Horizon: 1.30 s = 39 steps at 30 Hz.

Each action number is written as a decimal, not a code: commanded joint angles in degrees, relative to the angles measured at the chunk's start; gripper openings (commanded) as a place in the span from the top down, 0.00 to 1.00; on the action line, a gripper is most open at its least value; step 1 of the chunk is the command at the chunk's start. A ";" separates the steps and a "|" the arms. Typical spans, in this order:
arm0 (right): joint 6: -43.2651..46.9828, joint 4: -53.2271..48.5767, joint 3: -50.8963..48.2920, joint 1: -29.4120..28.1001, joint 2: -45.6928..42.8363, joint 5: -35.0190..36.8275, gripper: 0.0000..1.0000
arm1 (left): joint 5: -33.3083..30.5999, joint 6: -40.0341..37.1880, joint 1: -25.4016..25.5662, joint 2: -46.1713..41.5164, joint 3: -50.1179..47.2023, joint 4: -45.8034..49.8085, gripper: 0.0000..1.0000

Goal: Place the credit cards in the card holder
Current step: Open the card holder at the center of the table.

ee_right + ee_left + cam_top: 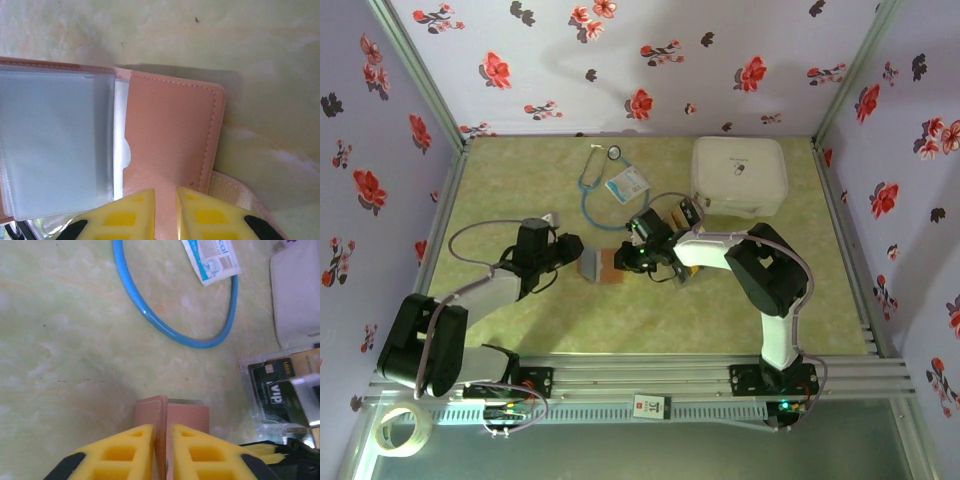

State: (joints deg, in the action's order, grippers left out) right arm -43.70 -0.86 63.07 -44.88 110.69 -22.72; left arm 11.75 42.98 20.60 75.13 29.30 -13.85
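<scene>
**Two pincers at an open card holder, cards waiting just to its right**

Nearest, along the front edge of the green marbled counter (510, 330): both arm bases, side by side. Just beyond, at mid-counter: the card holder (601, 266), tan leather, opened out and stretched left to right between the two arms.

At the left pincer (163, 440): one tan flap of the holder, upright and seen edge-on between the yellow fingers (125, 450). At the right pincer (165, 202): closes on the near edge of the other tan flap, with leather passing between the fingers. Greyish clear pockets (50, 145) fanned out to the left of that flap, apparently empty.

The credit cards (272, 392): on the counter just right of the holder and slightly beyond it, on the right arm's side. Nearer to the right pincer, then, so probably its job to fetch them while the left one steadies the holder. One black-and-gold card marked VIP, face up, long axis roughly across the counter and a little tilted. Cut off by the frame edge and overlaid by something glossy and clear, so count and stacking impossible to judge. From overhead, partly hidden beneath the right forearm (705, 245).

Farther back: blue stethoscope tubing (150, 315), a light-blue and white packet, and at the far right a white rounded case (740, 175), none touching the holder.
</scene>
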 commanded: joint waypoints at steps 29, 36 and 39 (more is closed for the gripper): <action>-1.30 1.99 -2.57 0.80 2.66 1.11 0.86 | 2.84 0.17 -1.09 1.68 -1.31 -3.95 1.00; -1.31 2.10 -2.67 0.85 3.13 0.98 0.87 | 2.67 0.37 -1.25 1.51 -1.04 -3.38 0.69; -1.30 2.12 -2.82 0.90 3.14 0.99 0.87 | 2.71 0.48 -1.29 1.51 -1.26 -3.66 0.72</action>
State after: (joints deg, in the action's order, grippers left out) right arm -44.14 2.17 61.43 -44.36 111.57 -22.79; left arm 13.76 43.77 19.77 76.16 28.01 -17.47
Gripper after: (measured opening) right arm 0.132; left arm 0.285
